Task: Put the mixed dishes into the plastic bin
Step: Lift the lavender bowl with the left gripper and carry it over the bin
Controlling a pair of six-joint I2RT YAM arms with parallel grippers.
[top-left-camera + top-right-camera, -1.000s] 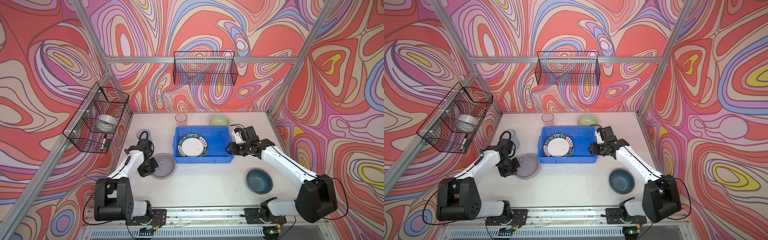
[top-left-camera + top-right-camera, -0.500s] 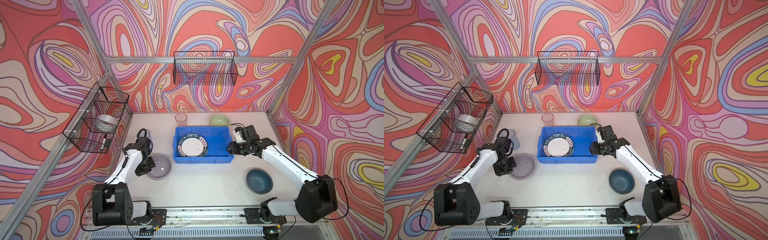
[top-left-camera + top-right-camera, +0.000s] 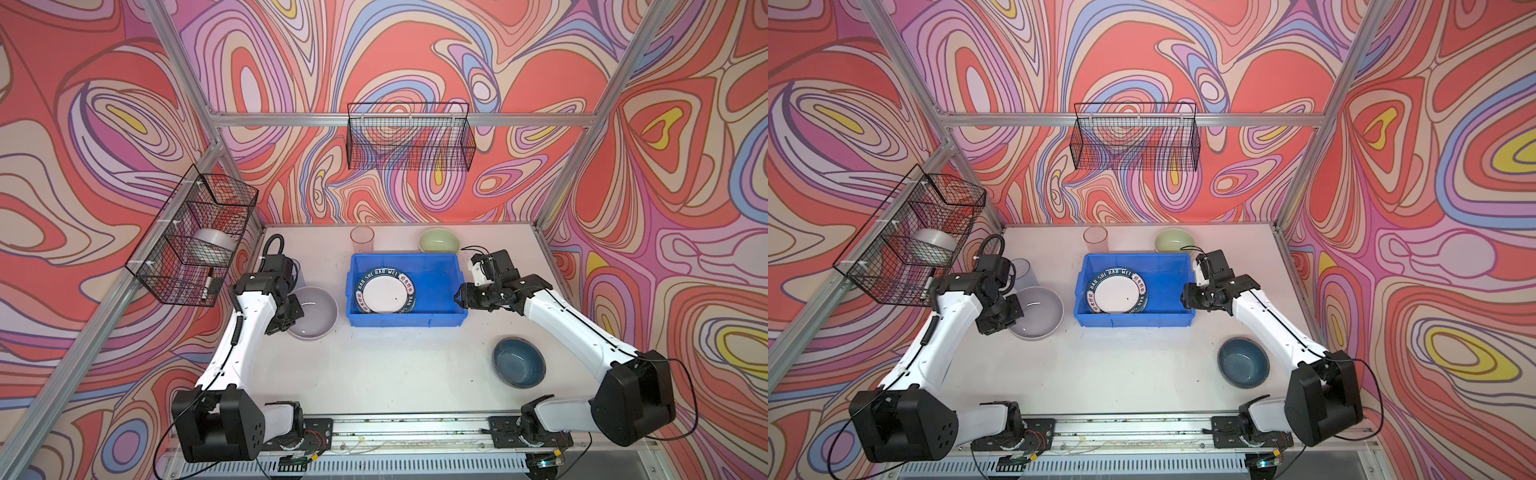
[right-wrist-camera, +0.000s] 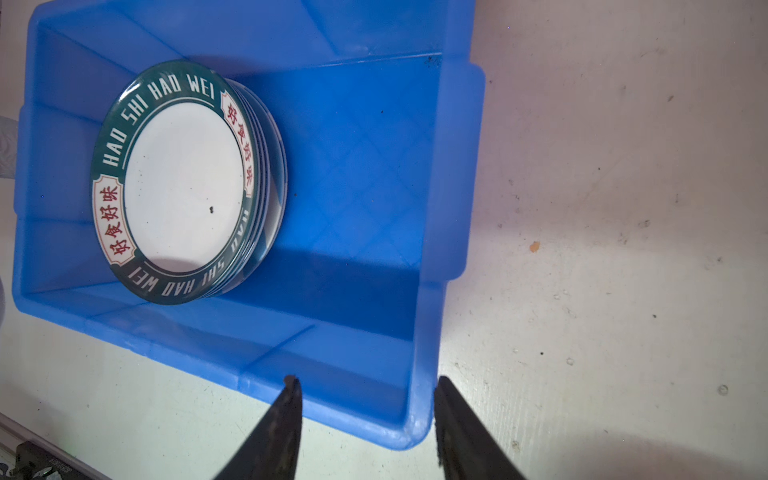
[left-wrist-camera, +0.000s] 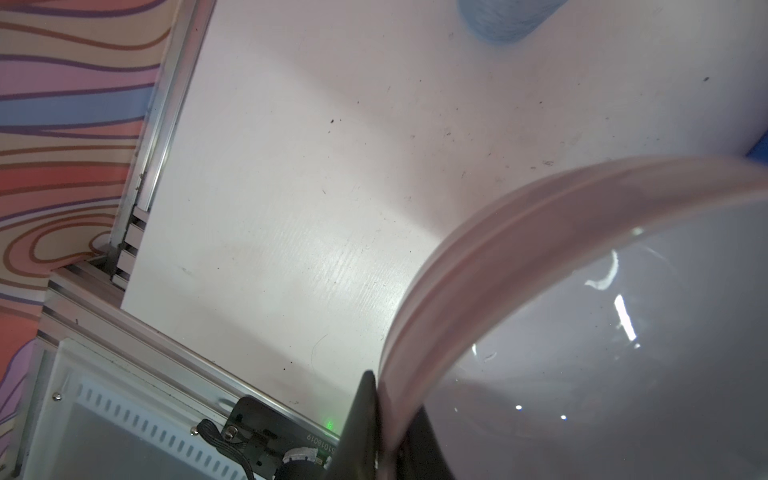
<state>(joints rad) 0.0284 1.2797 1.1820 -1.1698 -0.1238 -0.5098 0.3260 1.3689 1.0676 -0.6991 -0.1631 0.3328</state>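
My left gripper (image 3: pixel 291 318) (image 5: pixel 392 399) is shut on the near-left rim of the grey bowl (image 3: pixel 318 309) (image 3: pixel 1038 309) (image 5: pixel 623 332), just left of the plastic bin (image 3: pixel 405 322) (image 3: pixel 1133 320) (image 4: pixel 374 166). In the bin lies the white plate with lettered dark rim (image 3: pixel 386 293) (image 4: pixel 183 183), on top of a striped plate whose edge shows (image 4: pixel 274 166). My right gripper (image 3: pixel 460 297) (image 4: pixel 365 384) is open, its fingers straddling the bin's front right corner. On the table stand a pink tumbler (image 3: pixel 362 237), a pale green bowl (image 3: pixel 439 241), a dark blue bowl (image 3: pixel 518 361) and a clear blue tumbler (image 3: pixel 1023 270), half hidden behind my left wrist.
A black wire basket (image 3: pixel 191 241) on the left wall holds a white bowl. Another wire basket (image 3: pixel 409 139) hangs on the back wall. An aluminium rail (image 3: pixel 395 428) runs along the table's front edge, between the two arm bases.
The left gripper has carried the grey bowl a little to the left and then up or toward the back. The right arm has not moved.
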